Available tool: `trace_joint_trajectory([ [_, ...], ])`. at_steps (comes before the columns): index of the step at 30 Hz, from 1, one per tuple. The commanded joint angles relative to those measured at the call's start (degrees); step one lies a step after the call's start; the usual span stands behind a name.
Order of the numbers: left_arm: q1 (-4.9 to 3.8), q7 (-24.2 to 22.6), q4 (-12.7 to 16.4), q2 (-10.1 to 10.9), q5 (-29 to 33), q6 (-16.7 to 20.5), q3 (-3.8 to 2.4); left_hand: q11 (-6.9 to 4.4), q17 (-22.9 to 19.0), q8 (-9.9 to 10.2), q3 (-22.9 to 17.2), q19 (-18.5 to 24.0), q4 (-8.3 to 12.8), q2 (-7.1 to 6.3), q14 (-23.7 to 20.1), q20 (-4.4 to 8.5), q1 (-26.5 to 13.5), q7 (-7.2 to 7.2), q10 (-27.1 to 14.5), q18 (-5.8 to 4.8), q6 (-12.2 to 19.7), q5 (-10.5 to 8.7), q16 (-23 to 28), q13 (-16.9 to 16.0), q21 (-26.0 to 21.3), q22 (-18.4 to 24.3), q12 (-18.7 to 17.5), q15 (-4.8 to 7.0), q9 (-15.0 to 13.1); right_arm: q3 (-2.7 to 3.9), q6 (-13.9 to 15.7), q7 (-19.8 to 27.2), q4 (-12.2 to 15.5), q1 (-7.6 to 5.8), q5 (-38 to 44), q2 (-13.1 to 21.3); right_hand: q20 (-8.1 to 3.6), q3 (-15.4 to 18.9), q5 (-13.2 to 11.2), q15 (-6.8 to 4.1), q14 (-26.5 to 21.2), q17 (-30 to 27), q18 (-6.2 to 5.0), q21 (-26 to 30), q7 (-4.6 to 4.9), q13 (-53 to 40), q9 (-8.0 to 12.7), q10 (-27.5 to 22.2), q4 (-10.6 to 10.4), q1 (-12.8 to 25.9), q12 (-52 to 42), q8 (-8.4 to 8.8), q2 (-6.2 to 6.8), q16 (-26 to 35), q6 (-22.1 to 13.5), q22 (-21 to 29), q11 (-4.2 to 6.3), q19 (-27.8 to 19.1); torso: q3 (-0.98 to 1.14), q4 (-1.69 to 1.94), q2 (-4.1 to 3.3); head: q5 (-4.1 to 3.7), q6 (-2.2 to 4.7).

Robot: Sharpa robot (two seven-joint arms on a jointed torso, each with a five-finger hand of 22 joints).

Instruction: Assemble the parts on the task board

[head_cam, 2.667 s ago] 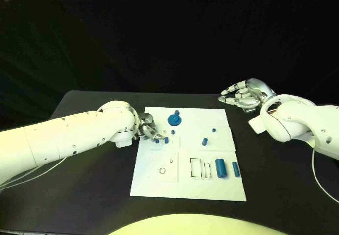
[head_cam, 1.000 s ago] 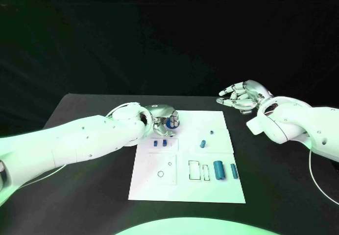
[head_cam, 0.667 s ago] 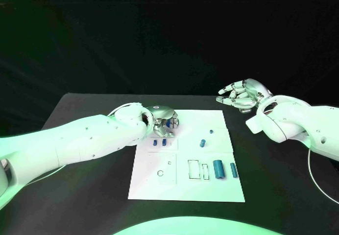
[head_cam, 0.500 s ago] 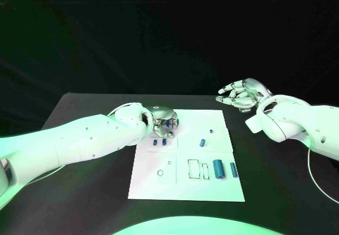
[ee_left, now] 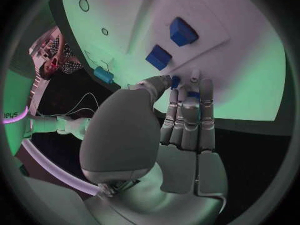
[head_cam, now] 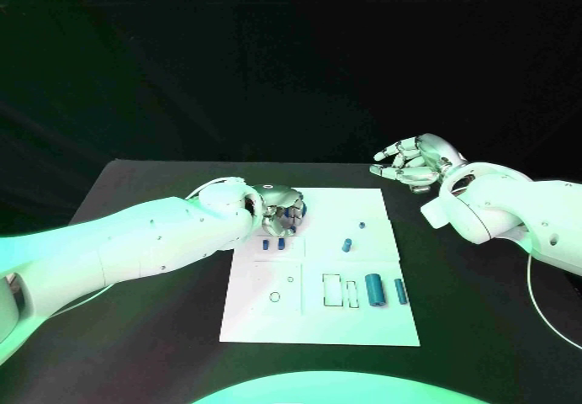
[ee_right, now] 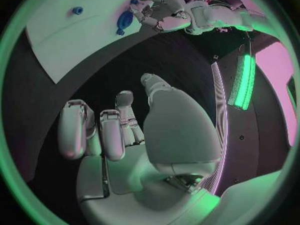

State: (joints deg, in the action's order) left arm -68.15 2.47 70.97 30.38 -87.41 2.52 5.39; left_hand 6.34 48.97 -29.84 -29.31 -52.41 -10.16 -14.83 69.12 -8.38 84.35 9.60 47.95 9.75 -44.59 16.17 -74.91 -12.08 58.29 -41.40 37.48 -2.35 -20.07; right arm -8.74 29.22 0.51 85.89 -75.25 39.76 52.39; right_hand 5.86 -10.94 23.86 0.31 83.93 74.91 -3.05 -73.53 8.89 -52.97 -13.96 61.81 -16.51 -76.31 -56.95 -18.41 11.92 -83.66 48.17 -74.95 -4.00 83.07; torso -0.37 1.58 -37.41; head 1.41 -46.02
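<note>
The white task board (head_cam: 318, 324) lies in the middle of the black table. My left hand (head_cam: 283, 210) is bent down over the board's far left part, fingers part open around a tiny blue piece, just short of a round blue part (ee_left: 177, 81), of which little shows. Just nearer on the board stand two small blue pieces (head_cam: 273, 244) (ee_left: 159, 57). A short blue piece (head_cam: 347, 246) and a tiny one (head_cam: 362, 225) lie to the right. Two blue cylinders (head_cam: 375, 289) lie by outlined slots (head_cam: 331, 289). My right hand (head_cam: 412, 164) hovers beyond the board's far right corner, fingers loosely bent, holding nothing.
A small ring mark (head_cam: 275, 296) sits on the board's near left panel. Black table (head_cam: 158, 337) surrounds the board on all sides. In the right wrist view the board's rim (ee_right: 62, 40) and my left hand (ee_right: 162, 12) show beyond the right hand's fingers.
My left hand has moved from beside the two small pieces to the far side of the board and partly opened beside the round blue part. The right hand has hardly moved.
</note>
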Motion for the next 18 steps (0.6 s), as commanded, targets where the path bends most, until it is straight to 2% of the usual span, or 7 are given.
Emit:
trace_joint_trajectory([
  [1,0.06,-0.1,-0.2,-0.3,-0.5,-0.9,-0.02,-0.06,0.3,0.5,-1.1,0.1,0.3,0.30,0.6,0.34,0.8,-0.08,1.1,0.81,-1.0,-0.23,-0.6,0.5,0.7,-0.4,-0.6,0.02,0.4,0.01,-0.1,0.8,0.1,0.03,0.6,0.0,-0.05,-0.3,0.4,-0.49,2.7,1.0,-0.63,0.1,0.15,0.0,0.1,-0.4,0.0,-0.2,0.2,-0.20,-0.15,0.1,-0.2,-7.1,-0.15,-0.5,0.04,-0.01,0.01,-0.06,-0.08],
  [18,0.38,-0.3,-1.3,-0.9,-0.1,-1.7,-0.01,-0.44,2.1,1.4,-2.4,-0.8,1.5,0.77,2.3,0.62,0.4,-0.35,3.3,0.46,-2.8,-0.49,-2.3,1.8,3.3,-3.2,-2.1,0.30,1.3,0.01,-0.3,0.8,0.2,0.03,0.6,0.0,-0.06,-0.3,0.4,-0.50,2.7,1.0,-0.62,0.1,0.13,0.1,0.1,-0.3,0.0,-0.2,0.2,-0.27,-0.17,0.1,-0.1,-7.1,-0.14,-0.5,0.02,0.03,0.02,-0.20,-0.28],
])
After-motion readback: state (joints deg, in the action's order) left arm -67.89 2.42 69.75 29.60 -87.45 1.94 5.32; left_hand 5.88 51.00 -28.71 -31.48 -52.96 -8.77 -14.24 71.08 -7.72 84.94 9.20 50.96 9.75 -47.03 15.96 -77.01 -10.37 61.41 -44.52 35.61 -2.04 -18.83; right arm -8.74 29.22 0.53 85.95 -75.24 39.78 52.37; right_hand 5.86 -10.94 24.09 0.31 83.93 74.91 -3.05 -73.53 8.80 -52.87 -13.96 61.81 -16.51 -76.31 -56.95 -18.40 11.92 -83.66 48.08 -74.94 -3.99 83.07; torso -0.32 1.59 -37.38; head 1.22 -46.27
